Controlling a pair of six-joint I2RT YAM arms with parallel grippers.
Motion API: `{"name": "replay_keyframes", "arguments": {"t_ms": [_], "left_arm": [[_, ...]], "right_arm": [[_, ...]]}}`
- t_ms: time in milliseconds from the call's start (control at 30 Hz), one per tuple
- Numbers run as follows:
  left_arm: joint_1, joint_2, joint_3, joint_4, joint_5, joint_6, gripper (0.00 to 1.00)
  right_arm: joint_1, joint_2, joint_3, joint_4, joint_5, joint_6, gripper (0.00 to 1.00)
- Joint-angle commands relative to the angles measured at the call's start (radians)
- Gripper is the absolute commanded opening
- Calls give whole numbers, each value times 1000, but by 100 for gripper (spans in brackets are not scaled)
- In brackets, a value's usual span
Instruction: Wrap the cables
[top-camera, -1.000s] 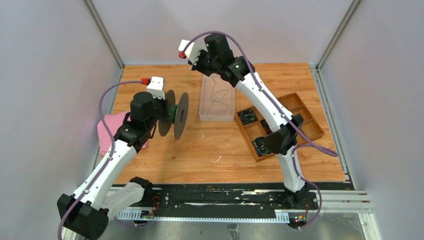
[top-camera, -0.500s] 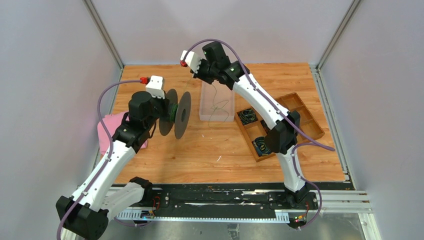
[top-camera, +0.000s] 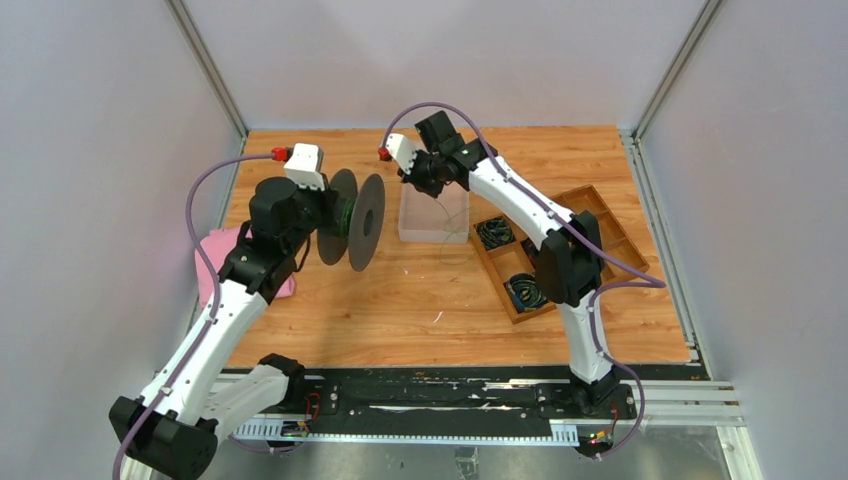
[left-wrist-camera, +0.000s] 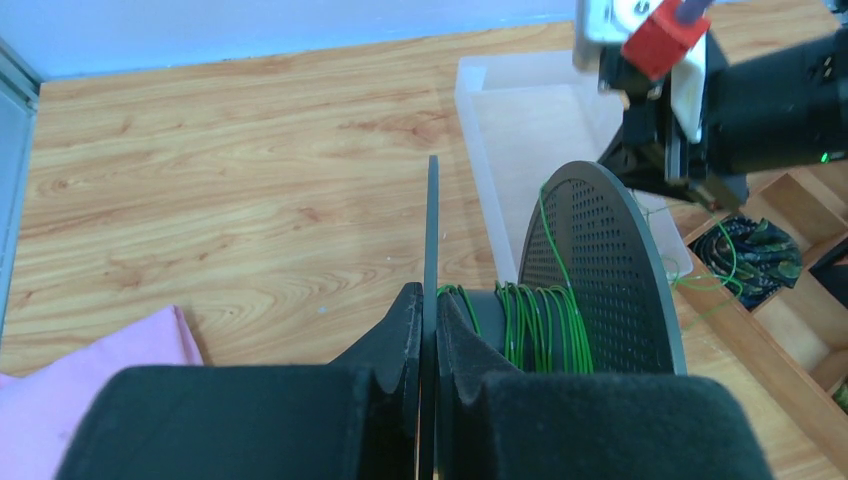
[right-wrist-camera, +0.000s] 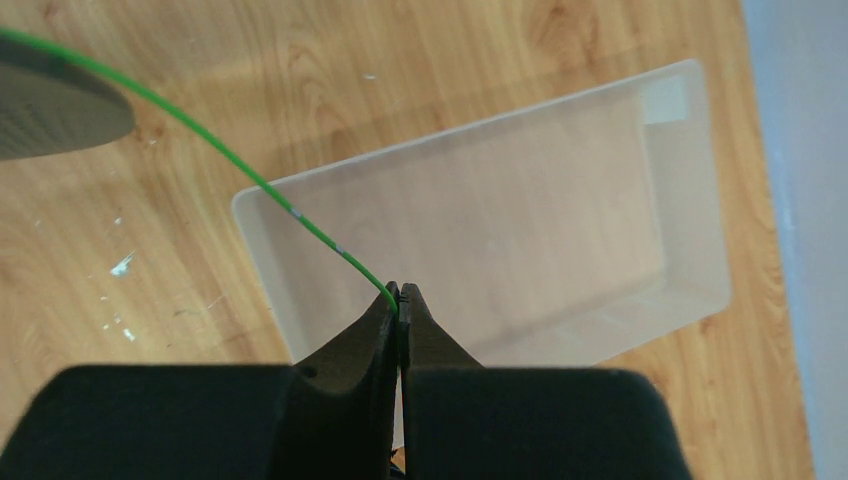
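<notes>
Over the clear box (right-wrist-camera: 480, 125) | right gripper (right-wrist-camera: 399, 295) is pinching green cable (right-wrist-camera: 250, 172) | left gripper (left-wrist-camera: 428, 300) is pinching spool (left-wrist-camera: 600, 280) disc

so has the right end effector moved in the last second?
Yes. Top view: the right end effector shifted toward the clear bin, from beyond its far edge to over its far-left corner.

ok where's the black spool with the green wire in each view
top external: black perforated plastic spool, left of centre
left wrist: spool fills lower middle
right wrist: only its rim, top left corner
shared landmark: clear plastic tray, in all three
</notes>
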Motion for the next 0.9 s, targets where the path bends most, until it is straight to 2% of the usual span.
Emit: {"name": "replay_keyframes", "arguments": {"t_ms": [0,400,667,867], "left_arm": [[13,-29,61,44,14,-27,0],[30,-23,75,33,48,-67,0],[35,-2,147,-34,-76,-94,0],[35,14,164,-49,-102,-127,0]], "right_arm": [[-12,-77,-94,19,-71,42,1],[-12,-81,-221,75,-198,123,1],[-9,-100,-352,201,-323,267,1],[17,-120,-469,314,-403,388,1]]}}
